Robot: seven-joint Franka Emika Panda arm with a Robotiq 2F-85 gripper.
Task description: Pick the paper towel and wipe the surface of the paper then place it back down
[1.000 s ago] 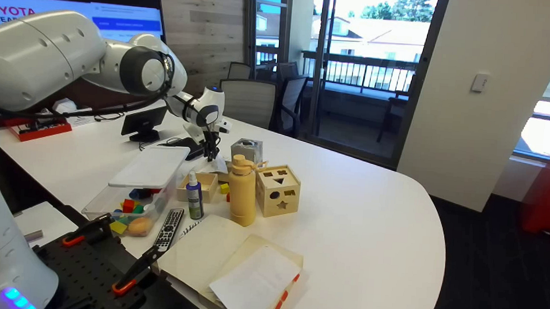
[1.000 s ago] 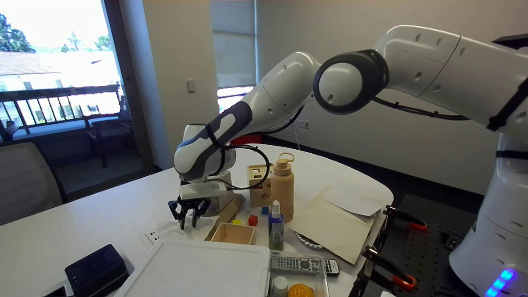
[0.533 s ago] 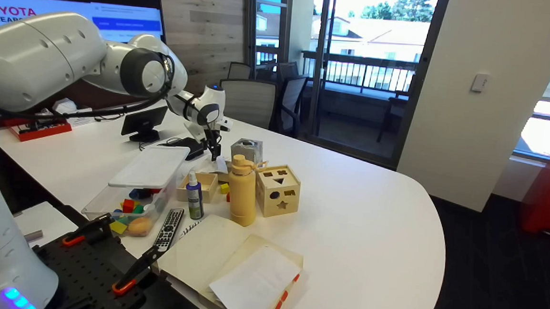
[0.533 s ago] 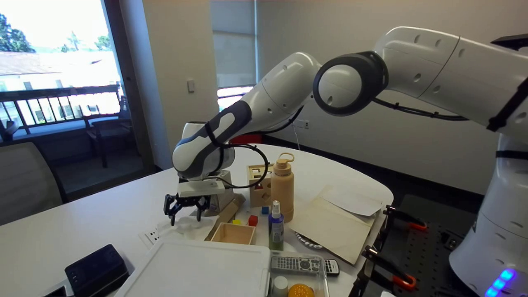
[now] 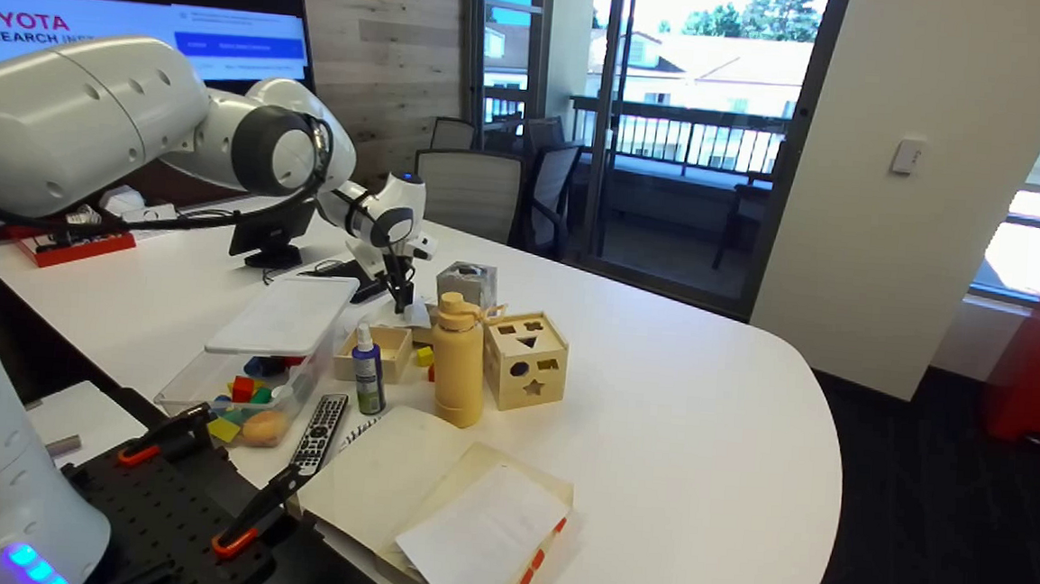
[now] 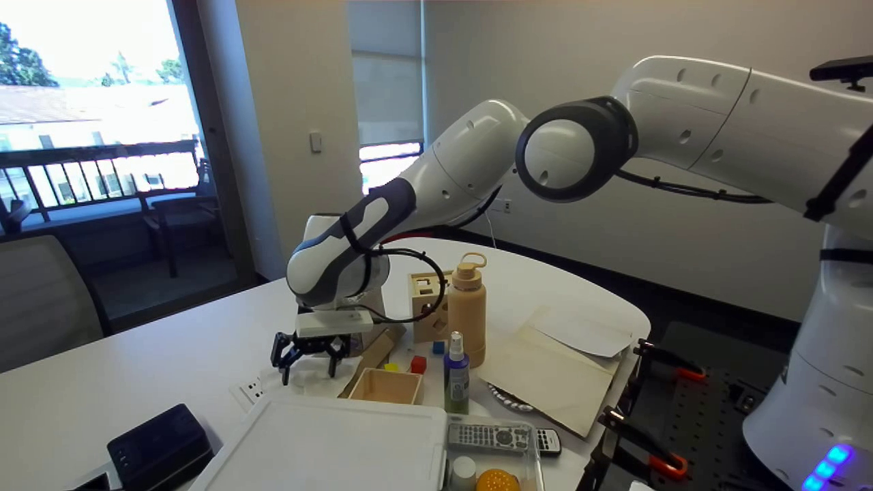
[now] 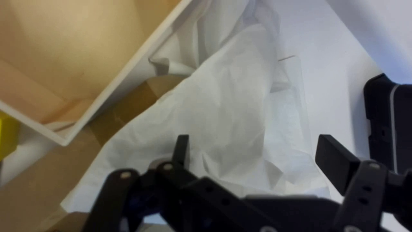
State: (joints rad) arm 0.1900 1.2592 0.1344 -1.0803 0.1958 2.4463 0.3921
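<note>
Jaws: standing apart, empty
Crumpled white paper towel (image 7: pixel 231 109): overlapping brown cardboard strip (image 7: pixel 51 172); closing low is risking snagging both

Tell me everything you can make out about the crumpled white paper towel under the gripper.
The paper towel looks thin, soft and white, spread loosely with ridges and creases. It lies on the table beside the open wooden box, partly draped over a brown, cardboard-like strip. The gripper is open above it, not clamped on it; whether the two touch, I can't tell.
</note>
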